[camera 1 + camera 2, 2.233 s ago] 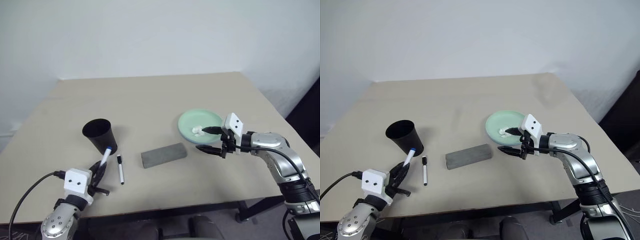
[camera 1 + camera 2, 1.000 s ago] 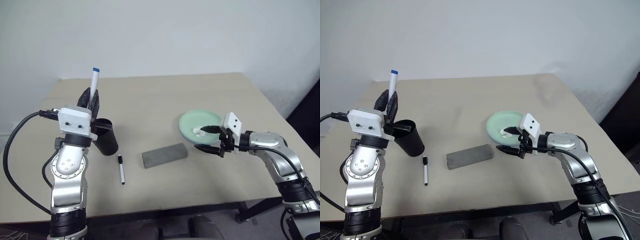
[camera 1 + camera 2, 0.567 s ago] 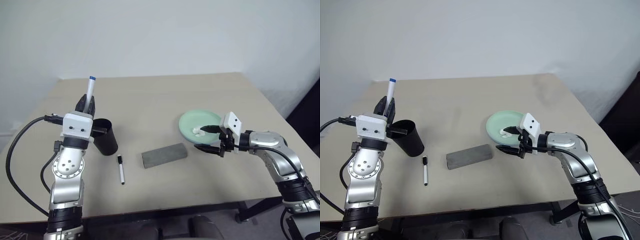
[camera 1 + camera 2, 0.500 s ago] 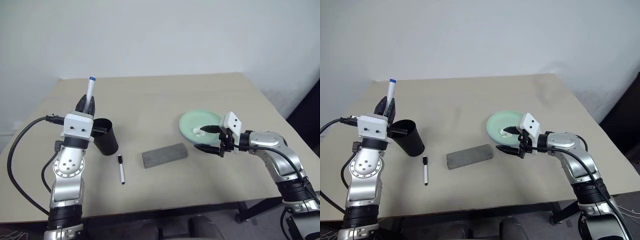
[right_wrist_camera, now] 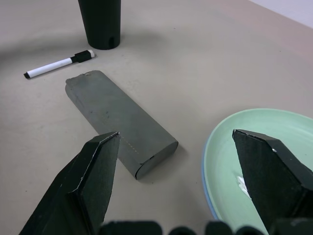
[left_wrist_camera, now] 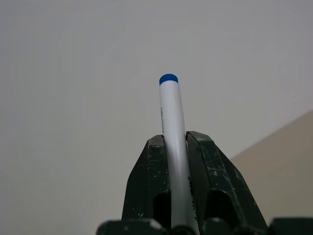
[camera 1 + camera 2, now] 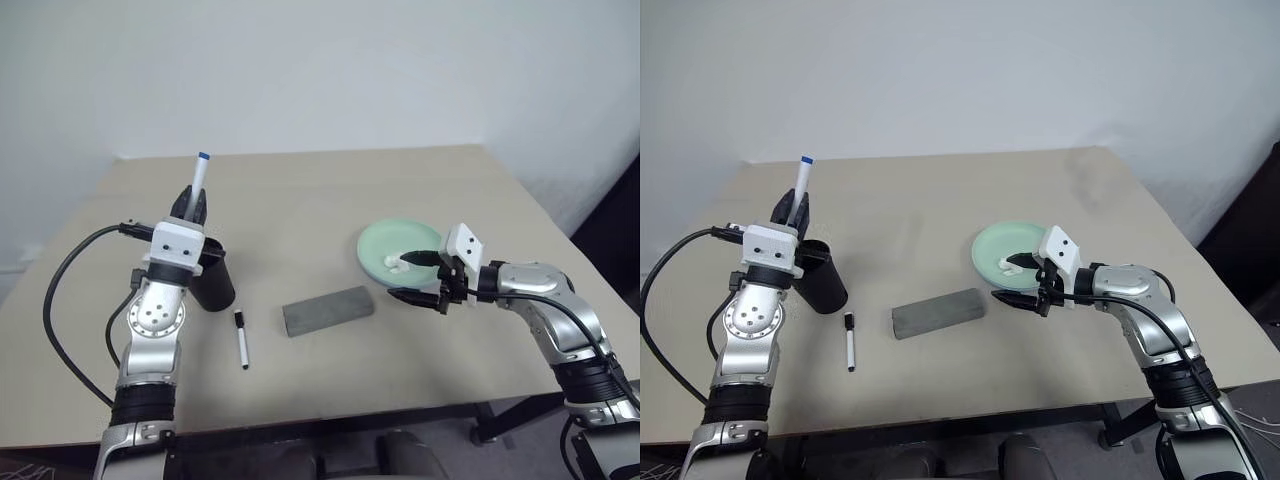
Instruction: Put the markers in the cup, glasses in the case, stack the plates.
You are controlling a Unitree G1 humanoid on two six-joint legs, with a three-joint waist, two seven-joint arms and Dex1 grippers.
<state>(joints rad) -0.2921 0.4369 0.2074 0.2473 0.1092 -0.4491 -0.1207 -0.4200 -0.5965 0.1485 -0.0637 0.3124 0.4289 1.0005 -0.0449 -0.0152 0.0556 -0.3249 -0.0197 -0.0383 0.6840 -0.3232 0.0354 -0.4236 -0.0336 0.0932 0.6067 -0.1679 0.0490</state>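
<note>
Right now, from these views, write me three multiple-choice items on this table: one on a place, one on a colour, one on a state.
1. Where does the black-capped marker lie?
A. on the table between the cup and the case
B. inside the cup
C. on the green plate

2. What colour is the tip of the marker in the left gripper?
A. red
B. blue
C. black

3. How does the right gripper stand?
A. shut on the case
B. shut on the paper wad
C. open, holding nothing

Answers: 1 A, it rests flat on the table beside the cup, left of the grey case. 2 B, the blue end shows above the fingers in the left wrist view. 3 C, its fingers stand wide apart over the rim of the green plate, with nothing between them.
</note>
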